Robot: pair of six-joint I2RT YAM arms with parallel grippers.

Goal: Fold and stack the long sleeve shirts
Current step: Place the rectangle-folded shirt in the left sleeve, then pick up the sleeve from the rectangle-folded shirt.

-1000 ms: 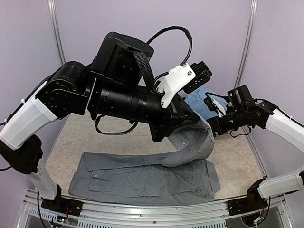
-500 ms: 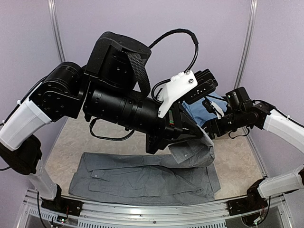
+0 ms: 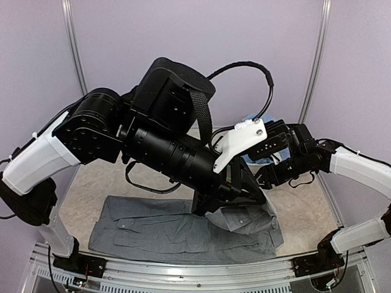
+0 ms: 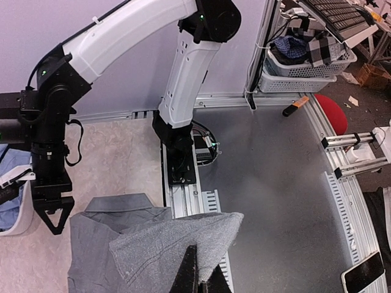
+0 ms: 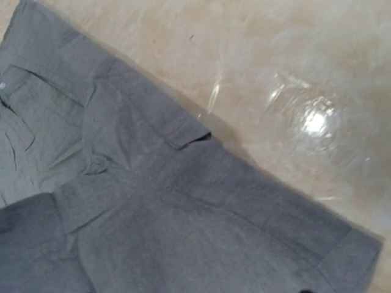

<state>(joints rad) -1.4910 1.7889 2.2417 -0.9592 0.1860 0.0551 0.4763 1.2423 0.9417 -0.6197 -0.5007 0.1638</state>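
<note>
Now pinching a raised fold of the slate grey shirt (image 3: 153, 232) with the left end effector (image 4: 198, 276), fingers closed tight on the cloth and holding that fold up off the desk (image 3: 98, 183). Reaching in from the left with the bulky black forearm, high over the right half of the garment. Keeping the rest of the shirt flat along the near edge of the desk, body stretched out toward the left, slightly wrinkled. Hovering with the right end effector (image 4: 54, 217) just above the shirt's far edge, pointed down at a slant, jaws spread apart and gripping nothing. Looking down from the right wrist onto grey cloth only: seams, a small flap, and a hem running diagonally against the pale marbled desk. Also showing, past the right arm in the left wrist view, a light blue shirt (image 4: 9, 206) bunched in a white basin (image 4: 23, 223), well apart from the held fold. Beyond the desk's metal rail, showing a grey floor (image 4: 275, 183) and a laundry basket (image 4: 305, 61) holding clothes.
</note>
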